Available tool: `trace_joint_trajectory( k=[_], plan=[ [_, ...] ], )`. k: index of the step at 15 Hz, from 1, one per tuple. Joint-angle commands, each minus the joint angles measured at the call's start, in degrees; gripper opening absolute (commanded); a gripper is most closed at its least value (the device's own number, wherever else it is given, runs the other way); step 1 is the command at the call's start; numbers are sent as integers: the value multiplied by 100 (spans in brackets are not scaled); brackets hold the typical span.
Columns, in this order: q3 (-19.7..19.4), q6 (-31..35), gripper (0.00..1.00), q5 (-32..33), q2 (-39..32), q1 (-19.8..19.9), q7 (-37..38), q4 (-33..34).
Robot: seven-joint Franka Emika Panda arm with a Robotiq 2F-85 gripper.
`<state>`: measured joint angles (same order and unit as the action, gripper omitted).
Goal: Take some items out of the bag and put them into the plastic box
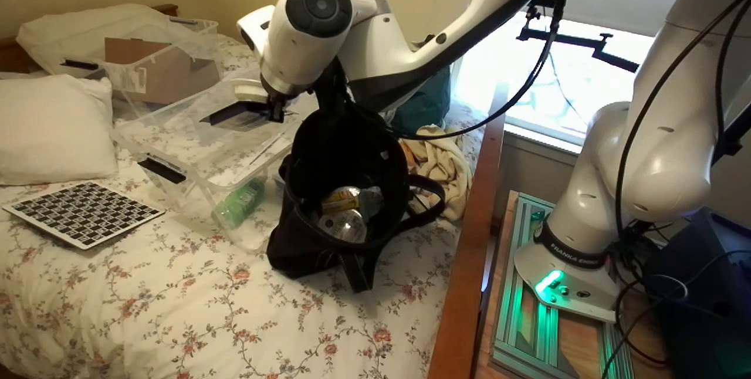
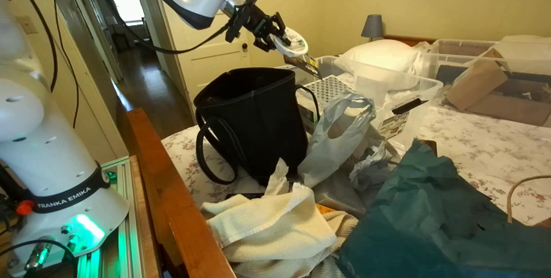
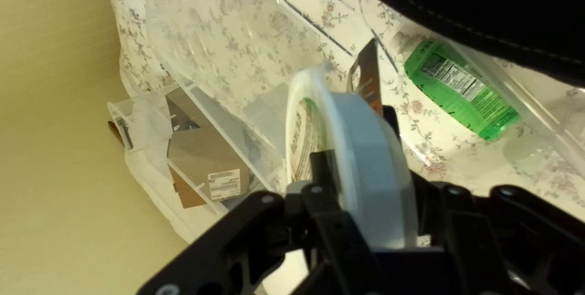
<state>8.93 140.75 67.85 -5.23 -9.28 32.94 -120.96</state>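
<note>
White round tub (image 3: 372, 185), wrist view: clamped in the claw (image 3: 358, 142), seen nearly edge-on, one finger at the labelled face, the other at the opposite side. Flat packet (image 3: 369, 69) pokes out behind it, probably pinched along too. Plastic box (image 3: 215, 34) below; green bottle (image 3: 457, 89) seems to lie inside, near the wall next to the bag (image 3: 461, 16).

In an exterior view, tub hangs tilted past the bag's rim, higher than it, packet dangling underneath toward the box. Bag stands upright, grey plastic bag (image 2: 340, 140) beside it.

In an exterior view, fingertips partly hidden; tub shows against the box, height over it hard to judge. More packs (image 1: 346, 226) in the bag, so job likely unfinished.

Step looks like transfer and drop-off. To do it well: go far enough over that both tub and packet are inside the walls, well apart from the bottle. Rotate the wrist so the tub comes down flatter. Lower till it nearly touches bottom, then release slowly; packet may slip out first or fall separately. Back straight up so the fingers miss the rim.
</note>
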Motion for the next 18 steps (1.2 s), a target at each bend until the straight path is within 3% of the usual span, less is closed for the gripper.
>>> trace_joint_trajectory(
  k=[1,2,4,9,14,18],
  plan=[
    [-13,143,25,-338,-374,4,-614,450],
    [-14,141,57,-435,-433,-1,-746,503],
    [-19,127,63,-566,-523,-16,-949,591],
    [-26,81,98,-794,-549,-48,-1270,722],
    [26,-29,100,-1181,-359,-77,-1508,593],
    [100,-2,100,-2363,-101,-43,-2084,341]
  ],
)
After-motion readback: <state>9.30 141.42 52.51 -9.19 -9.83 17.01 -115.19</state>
